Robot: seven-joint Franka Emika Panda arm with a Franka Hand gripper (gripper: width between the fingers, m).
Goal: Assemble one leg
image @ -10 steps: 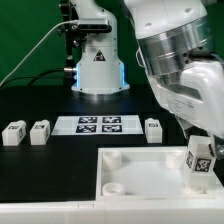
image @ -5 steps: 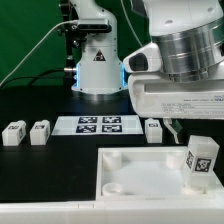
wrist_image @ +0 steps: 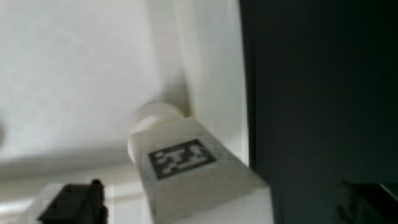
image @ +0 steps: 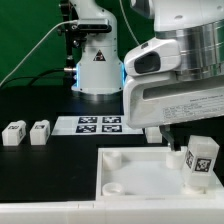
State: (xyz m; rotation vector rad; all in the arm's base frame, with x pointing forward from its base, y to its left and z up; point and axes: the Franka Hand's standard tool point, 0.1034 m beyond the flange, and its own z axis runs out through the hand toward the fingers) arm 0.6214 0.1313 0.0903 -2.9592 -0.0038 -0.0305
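The small white plastic rectangular leg [image: 200, 162] with a black-and-white tag on its face stands on end on the large flat white square panel [image: 130, 165] with round sockets. It is at the panel's near corner on the exterior view's right, toward the near edge of the black table [image: 40, 175]. Its long axis is roughly vertical.

In the wrist view the hand [wrist_image: 221, 202] is wide and holds nothing. Its two dark fingertips [wrist_image: 75, 200] flank the leg, each well apart from it, so the leg lies straight ahead of the hand, between the fingers.

A straight descent followed by closing would probably be enough. The panel's raised rim runs just beside the leg, so a finger may have little room on that side. Three more white legs [image: 27, 132] and the marker board [image: 98, 124] sit well apart, toward the table's far edge.
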